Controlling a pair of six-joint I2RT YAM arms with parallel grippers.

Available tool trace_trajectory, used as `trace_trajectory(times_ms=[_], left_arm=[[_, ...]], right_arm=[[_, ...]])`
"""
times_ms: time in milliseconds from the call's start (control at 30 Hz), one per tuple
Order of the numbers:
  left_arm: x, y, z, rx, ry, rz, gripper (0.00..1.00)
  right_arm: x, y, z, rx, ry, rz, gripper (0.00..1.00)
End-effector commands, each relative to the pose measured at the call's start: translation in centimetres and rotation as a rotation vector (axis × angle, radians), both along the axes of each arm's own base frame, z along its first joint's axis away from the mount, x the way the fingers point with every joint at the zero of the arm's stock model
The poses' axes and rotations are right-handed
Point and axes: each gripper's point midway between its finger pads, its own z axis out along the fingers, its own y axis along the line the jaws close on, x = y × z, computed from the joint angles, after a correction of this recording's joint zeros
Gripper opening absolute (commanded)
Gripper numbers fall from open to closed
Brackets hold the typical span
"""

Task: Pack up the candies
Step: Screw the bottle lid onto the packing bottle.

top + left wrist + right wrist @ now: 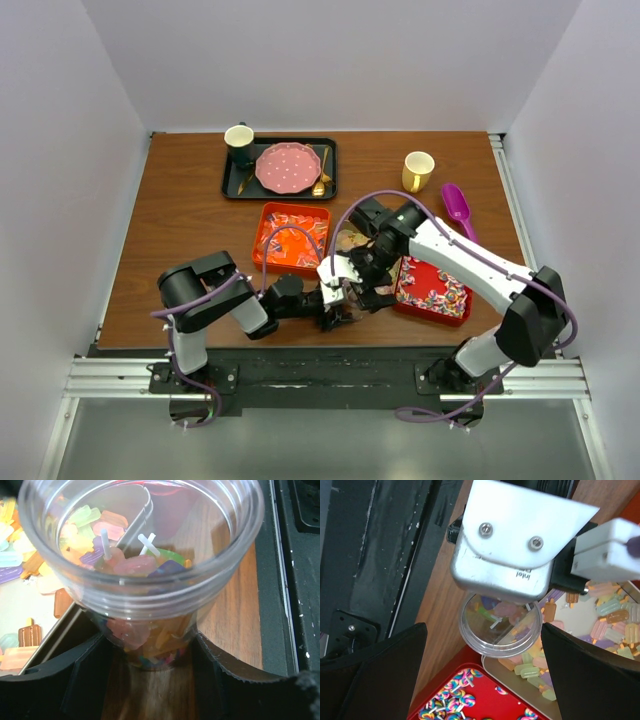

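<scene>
reaching in from its base at the left, the left arm (245, 310) lies low along the near edge of the desk (190, 200) with its forearm pointing right, while the right arm (460, 255) bends at the elbow close to its base and stretches left across the red tray (432, 317), so that the two wrists come together near the middle front. the left hand (150, 647) is closed around a clear cup (145, 592), its black fingers (75, 680) pressed against the cup's lower wall on either side. the right hand (482, 635) hovers above it with its fingers (375, 675) spread wide and nothing between them, looking down on the silver camera housing (505, 540) of the left wrist. the word "intel" can be read on that housing, the right way up, and the smaller line beside it is too blurred to make out. pastel candies (135, 565), lolly-shaped with white sticks, cover the bottom of the cup, and others shaped like ice pops lie in the silver tray (495, 672) just beside it. swirled candies (452, 700) lie in the red tray, and orange candies (292, 240) lie in an orange tray (259, 235) farther back on the desk.
</scene>
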Motion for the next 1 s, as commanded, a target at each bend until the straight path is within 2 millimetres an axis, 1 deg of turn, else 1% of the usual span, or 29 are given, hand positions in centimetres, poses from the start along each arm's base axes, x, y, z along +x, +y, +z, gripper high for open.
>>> trace_trajectory(times_ms=[0,233,300,400,433,500,533,600,700,800,833,900,967], left_arm=[[0.9,2.2,-3.4,0.104,0.11,0.105,0.0],[0.8,2.2,-3.5,0.109,0.116,0.099,0.0],[0.7,2.1,-3.6,0.112,0.119,0.093,0.0],[0.5,2.1,-3.6,0.115,0.117,0.079,0.0],[0.5,2.0,-3.6,0.113,0.117,0.076,0.0],[0.4,2.0,-3.6,0.114,0.116,0.069,0.0],[0.4,1.9,-3.5,0.111,0.115,0.068,0.0],[0.3,1.9,-3.6,0.114,0.119,0.064,0.0],[0.3,1.8,-3.7,0.116,0.121,0.057,0.0],[0.2,1.9,-3.7,0.118,0.122,0.054,0.0],[0.2,1.8,-3.7,0.115,0.121,0.054,0.0],[0.2,1.8,-3.7,0.116,0.12,0.054,0.0],[0.2,1.8,-3.6,0.114,0.119,0.055,0.0]], right_arm=[[-3.2,-3.3,-0.3,-0.115,0.097,-0.052,0.98],[-4.1,-4.4,0.4,-0.143,0.11,-0.077,0.98],[-3.7,-4.5,0.7,-0.138,0.096,-0.111,0.97],[-2.0,-3.9,1.8,-0.088,0.082,-0.171,0.97],[-1.0,-3.4,2.5,-0.059,0.063,-0.188,0.97],[0.1,-2.8,2.7,-0.038,0.06,-0.205,0.97],[1.0,-2.0,3.2,-0.007,0.033,-0.199,0.98],[2.2,-0.9,3.4,0.026,0.005,-0.189,0.98],[3.3,0.0,2.8,0.035,-0.002,-0.155,0.98],[3.7,0.9,2.5,0.054,-0.002,-0.09,0.98],[3.2,1.2,2.5,0.064,0.011,-0.042,0.98],[2.9,1.6,2.4,0.062,0.019,-0.002,0.99],[2.4,1.8,1.9,0.047,0.021,0.053,0.99]])
